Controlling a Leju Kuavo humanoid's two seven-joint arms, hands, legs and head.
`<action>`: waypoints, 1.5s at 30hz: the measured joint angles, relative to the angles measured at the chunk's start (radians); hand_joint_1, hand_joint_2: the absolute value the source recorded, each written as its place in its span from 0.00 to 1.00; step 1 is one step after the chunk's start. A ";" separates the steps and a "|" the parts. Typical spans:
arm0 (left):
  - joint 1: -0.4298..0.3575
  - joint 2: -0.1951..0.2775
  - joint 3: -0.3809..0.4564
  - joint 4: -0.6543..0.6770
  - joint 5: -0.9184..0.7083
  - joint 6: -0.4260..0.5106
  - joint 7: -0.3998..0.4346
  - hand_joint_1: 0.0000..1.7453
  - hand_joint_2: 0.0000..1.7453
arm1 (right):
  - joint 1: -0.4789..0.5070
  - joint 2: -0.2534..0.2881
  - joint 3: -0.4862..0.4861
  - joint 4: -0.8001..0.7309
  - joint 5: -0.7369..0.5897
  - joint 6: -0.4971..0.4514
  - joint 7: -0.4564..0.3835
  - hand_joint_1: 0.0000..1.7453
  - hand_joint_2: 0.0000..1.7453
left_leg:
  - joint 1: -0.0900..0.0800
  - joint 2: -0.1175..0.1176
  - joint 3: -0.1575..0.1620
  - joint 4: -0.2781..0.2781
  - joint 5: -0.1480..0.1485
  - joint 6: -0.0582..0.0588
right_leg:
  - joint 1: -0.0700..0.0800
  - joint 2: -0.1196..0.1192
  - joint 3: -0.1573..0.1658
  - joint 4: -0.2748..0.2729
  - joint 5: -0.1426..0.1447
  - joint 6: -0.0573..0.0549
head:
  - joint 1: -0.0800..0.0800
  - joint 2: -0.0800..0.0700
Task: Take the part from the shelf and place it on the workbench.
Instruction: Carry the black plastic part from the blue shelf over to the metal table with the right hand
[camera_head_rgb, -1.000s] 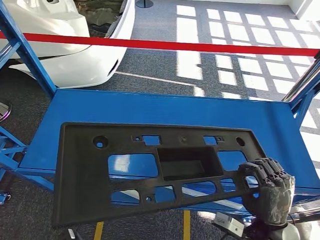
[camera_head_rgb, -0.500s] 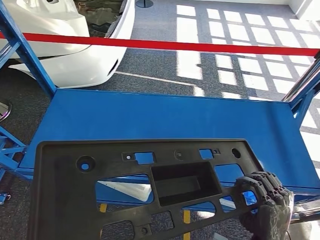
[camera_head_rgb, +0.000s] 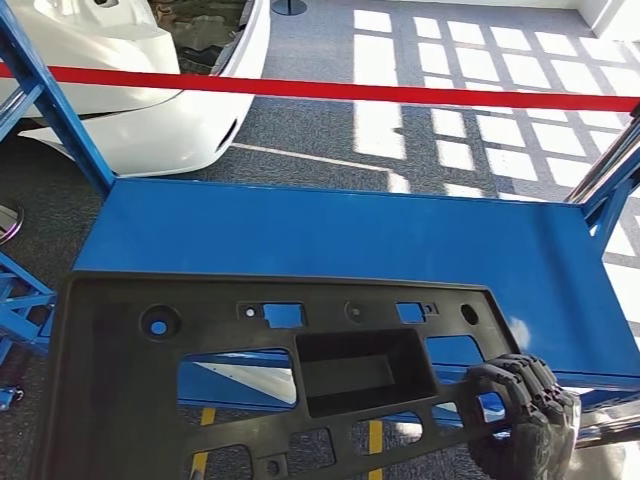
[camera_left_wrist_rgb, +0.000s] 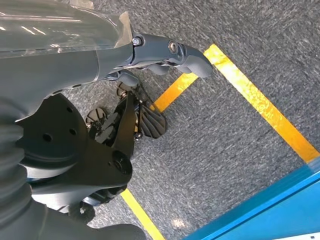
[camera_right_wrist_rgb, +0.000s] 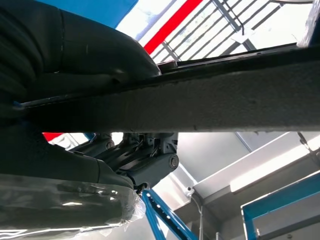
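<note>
Nearer now, flat black cut-out part (camera_head_rgb: 249, 380) gripped by right hand (camera_head_rgb: 521, 425); left hand (camera_left_wrist_rgb: 166, 52) empty

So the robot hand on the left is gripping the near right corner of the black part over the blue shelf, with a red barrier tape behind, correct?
Not quite: it is the right robot hand that grips the near right corner of the black part, as the head view shows. The left robot hand is seen over the carpet floor. The rest stands: the part is over the blue shelf, with the red barrier tape behind.
</note>
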 joint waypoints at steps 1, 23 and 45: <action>-0.001 0.000 0.000 0.000 0.000 0.000 0.000 0.00 1.00 | 0.003 0.003 0.000 -0.002 0.000 0.000 0.000 1.00 1.00 | 0.002 0.002 0.001 -0.004 0.005 0.005 | -0.001 -0.001 0.000 0.003 -0.005 0.003 | 0.000 0.000; -0.002 -0.002 0.008 0.000 0.000 0.019 0.008 0.00 1.00 | 0.018 0.019 0.000 -0.003 -0.010 -0.001 0.000 1.00 1.00 | 0.018 0.005 -0.078 0.262 -0.146 -0.048 | 0.010 -0.016 0.025 -0.023 0.004 -0.052 | -0.001 0.000; -0.008 -0.003 0.015 0.000 0.000 0.021 0.007 0.00 1.00 | 0.017 0.025 0.004 -0.001 -0.010 -0.003 0.004 1.00 1.00 | -0.007 0.014 -0.018 -0.034 0.069 0.000 | 0.026 -0.013 0.168 -0.071 -0.074 -0.036 | 0.003 0.000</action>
